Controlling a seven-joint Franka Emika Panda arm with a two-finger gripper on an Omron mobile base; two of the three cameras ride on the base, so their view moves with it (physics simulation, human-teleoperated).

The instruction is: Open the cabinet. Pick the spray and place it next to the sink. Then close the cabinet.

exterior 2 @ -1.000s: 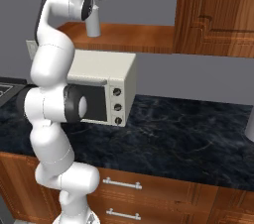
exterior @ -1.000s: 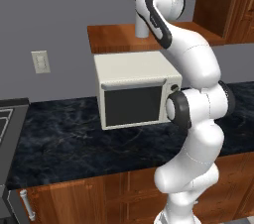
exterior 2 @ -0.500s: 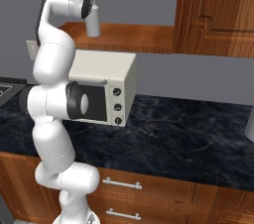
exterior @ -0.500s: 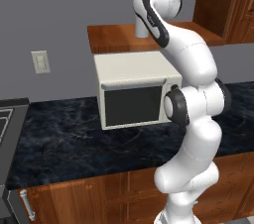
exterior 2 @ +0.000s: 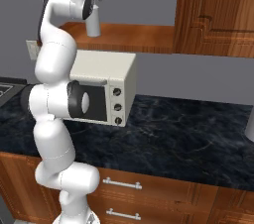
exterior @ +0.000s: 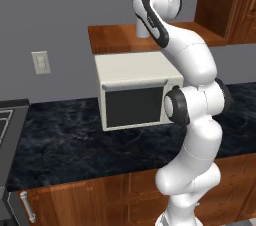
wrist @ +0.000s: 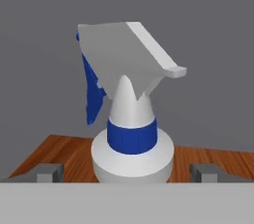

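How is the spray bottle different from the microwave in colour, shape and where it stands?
The spray is a slim upright bottle with blue parts; the microwave is a wide cream box with a dark door. The spray stands on the brown cabinet floor; the microwave sits lower, on the black marble counter. The spray is between open fingers; the microwave is untouched. Both stand upright.

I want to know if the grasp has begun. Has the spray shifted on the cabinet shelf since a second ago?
No. The spray stands at the same spot on the cabinet floor above the microwave, with the open gripper around it.

Arm raised high, gripper [wrist: 127, 171] open
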